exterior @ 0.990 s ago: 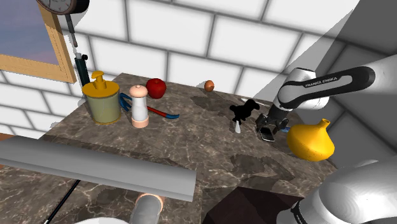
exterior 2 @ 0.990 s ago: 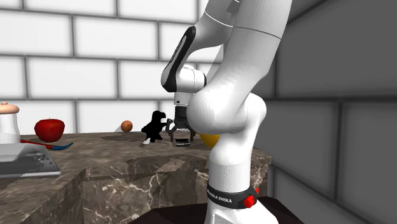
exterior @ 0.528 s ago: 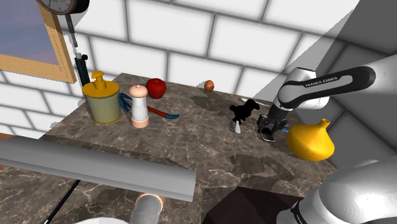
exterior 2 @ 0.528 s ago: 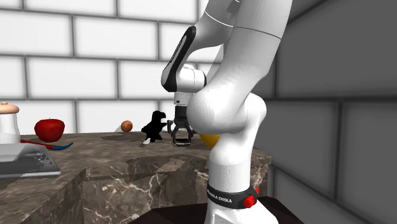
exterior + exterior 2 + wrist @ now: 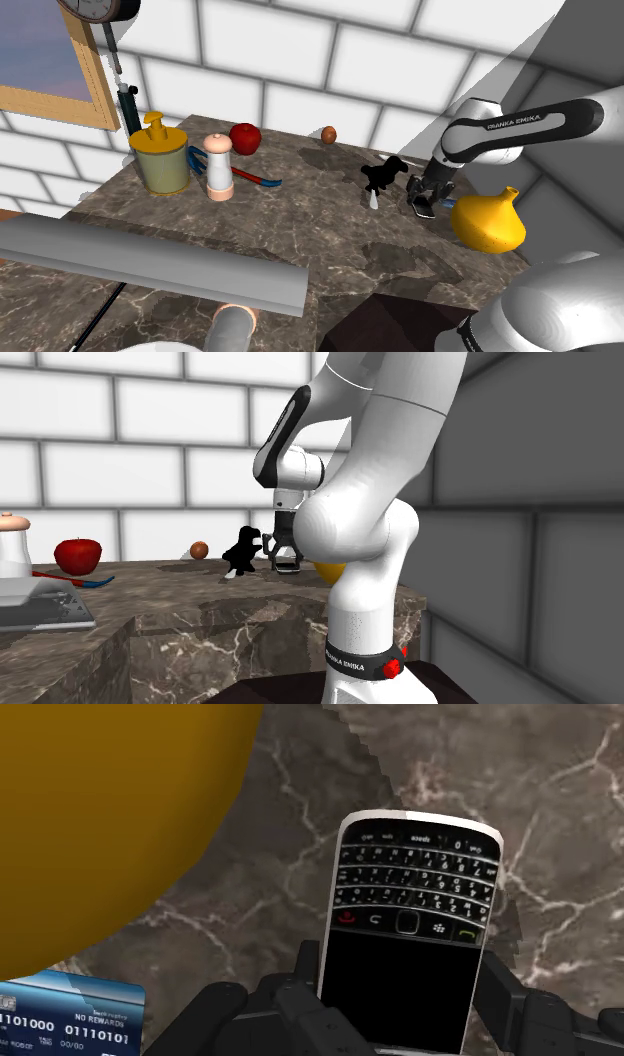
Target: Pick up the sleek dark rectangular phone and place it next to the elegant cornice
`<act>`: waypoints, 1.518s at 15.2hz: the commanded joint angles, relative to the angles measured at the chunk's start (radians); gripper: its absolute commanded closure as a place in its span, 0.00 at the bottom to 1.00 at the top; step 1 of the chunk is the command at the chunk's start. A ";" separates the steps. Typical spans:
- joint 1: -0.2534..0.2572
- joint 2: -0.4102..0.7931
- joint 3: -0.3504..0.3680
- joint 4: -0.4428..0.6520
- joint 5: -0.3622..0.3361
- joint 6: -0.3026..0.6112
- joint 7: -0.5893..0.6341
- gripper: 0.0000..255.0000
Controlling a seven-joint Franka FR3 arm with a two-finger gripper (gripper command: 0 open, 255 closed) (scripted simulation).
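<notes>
The gripper (image 5: 400,976) was clamped on the phone (image 5: 410,934), one finger pressed on each long edge. The phone's long axis ran straight out along the fingers: the dark screen sat between them and the keyboard end stuck out past the tips. In the shoulder view the gripper (image 5: 422,203) hung just over the marble worktop (image 5: 300,215), with the phone apparently off the surface. A yellow gourd-shaped vessel (image 5: 488,222) sat just beside the gripper and a black dog figurine (image 5: 383,178) was near on its other side.

The long pale grey cornice (image 5: 150,262) lay well apart from the gripper, on the side away from the vessel. To my eye the carry had to cross most of the worktop that way (whether the cornice rested on that same surface I couldn't tell).

The arm read "FRANKA EMIKA". A blue card (image 5: 65,1019) near the gripper showed "1101000", "01110101" and "NO REWARDS". The phone's key legends were too small to read.
</notes>
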 commanded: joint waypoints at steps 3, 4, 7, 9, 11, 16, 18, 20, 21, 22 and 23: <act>-0.005 -0.041 0.009 0.025 -0.005 -0.065 0.007 1.00; -0.005 -0.050 0.012 0.032 -0.005 -0.082 0.009 1.00; -0.007 -0.074 0.019 0.057 -0.005 -0.131 0.013 1.00; -0.008 -0.089 0.023 0.075 -0.005 -0.163 0.016 1.00; -0.008 -0.102 0.027 0.093 -0.005 -0.194 0.019 1.00; -0.008 -0.129 0.038 0.142 -0.002 -0.270 0.024 1.00; -0.008 -0.138 0.041 0.163 -0.001 -0.300 0.025 1.00; -0.007 -0.145 0.045 0.185 0.000 -0.329 0.027 1.00; -0.007 -0.148 0.047 0.196 0.001 -0.343 0.028 1.00; -0.007 -0.151 0.049 0.208 0.002 -0.358 0.029 1.00; -0.006 -0.154 0.050 0.219 0.003 -0.372 0.029 1.00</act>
